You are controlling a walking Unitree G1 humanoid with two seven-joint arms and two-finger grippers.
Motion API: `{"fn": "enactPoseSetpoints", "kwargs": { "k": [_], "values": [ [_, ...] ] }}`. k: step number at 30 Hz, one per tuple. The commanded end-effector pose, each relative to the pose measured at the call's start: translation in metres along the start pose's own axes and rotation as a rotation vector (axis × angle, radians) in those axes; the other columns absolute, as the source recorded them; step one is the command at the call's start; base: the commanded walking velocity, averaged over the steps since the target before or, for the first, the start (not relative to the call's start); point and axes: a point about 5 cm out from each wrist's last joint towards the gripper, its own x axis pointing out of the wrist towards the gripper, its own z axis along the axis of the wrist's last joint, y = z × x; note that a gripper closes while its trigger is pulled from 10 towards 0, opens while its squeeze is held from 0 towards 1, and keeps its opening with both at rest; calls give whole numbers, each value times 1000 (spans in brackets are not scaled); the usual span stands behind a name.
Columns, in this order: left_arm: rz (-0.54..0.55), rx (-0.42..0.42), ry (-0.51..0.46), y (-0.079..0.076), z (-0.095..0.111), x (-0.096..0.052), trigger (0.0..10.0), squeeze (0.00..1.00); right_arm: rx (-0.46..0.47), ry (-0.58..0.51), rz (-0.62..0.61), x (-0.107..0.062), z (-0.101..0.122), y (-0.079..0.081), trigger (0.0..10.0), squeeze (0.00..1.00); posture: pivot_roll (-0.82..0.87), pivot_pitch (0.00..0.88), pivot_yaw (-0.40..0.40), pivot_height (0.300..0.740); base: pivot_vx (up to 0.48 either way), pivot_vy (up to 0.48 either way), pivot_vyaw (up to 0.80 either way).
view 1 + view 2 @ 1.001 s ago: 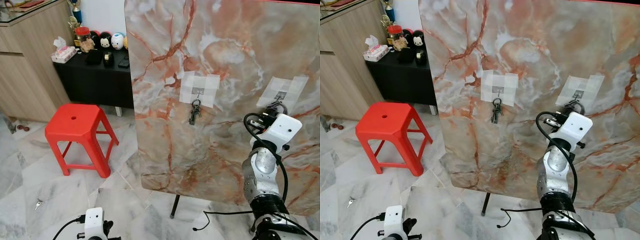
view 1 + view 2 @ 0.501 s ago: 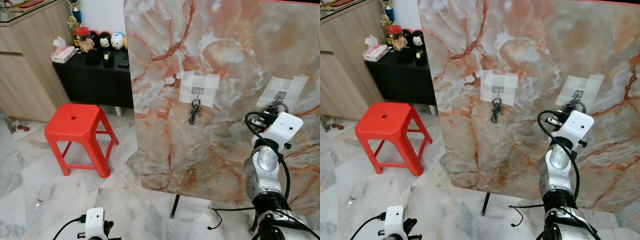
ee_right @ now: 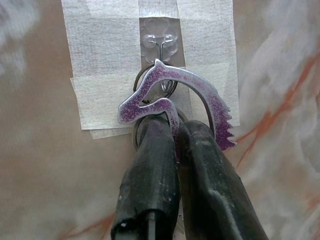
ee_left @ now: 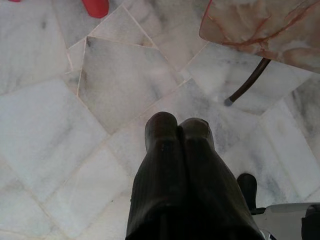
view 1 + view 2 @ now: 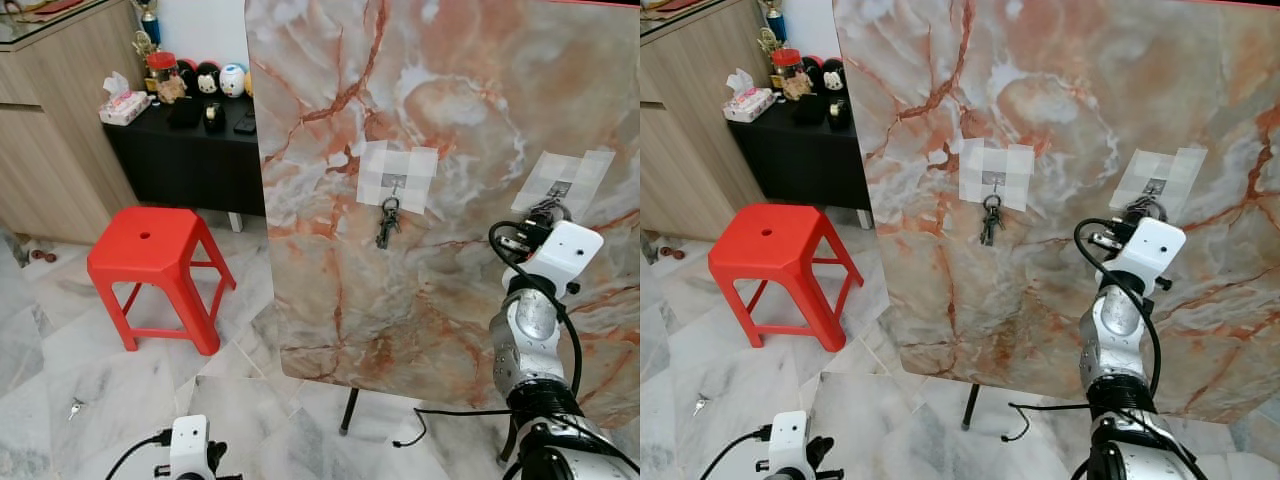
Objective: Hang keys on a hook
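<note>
Now right claw [image 3: 175, 132] pinched shut on keys [image 3: 172, 97] at taped hook [image 3: 161, 42] on marble board [image 5: 450, 90]. Ring looks over hook; lower gently, confirm seated, then release. Left claw [image 4: 177, 127] closed, empty, idle above floor.

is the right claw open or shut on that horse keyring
Shut on it: the right claw pinches the purple horse keyring at the taped hook. Cannot tell if the ring is hooked.

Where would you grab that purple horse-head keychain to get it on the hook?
Low on the horse-head keychain, from below, as the right end effector does: this leaves the ring at the top free to slip over the hook.
</note>
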Motion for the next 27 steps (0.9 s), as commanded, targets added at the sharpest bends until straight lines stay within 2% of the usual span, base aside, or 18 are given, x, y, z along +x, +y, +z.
{"fn": "enactPoseSetpoints", "kwargs": {
  "k": [1,12,27],
  "values": [
    [4,8,17,2,-5,-2,10000,0,13,-1,21,3,3,5,10000,0,108,47,-33,740,0,0,0],
    [2,8,19,1,-5,-2,10000,0,18,19,61,5,3,9,10000,0,109,46,-32,740,0,0,0],
    [2,8,20,1,-6,-2,10000,0,44,-16,87,10,13,12,10000,0,110,47,-33,740,0,0,0]
  ]
}}
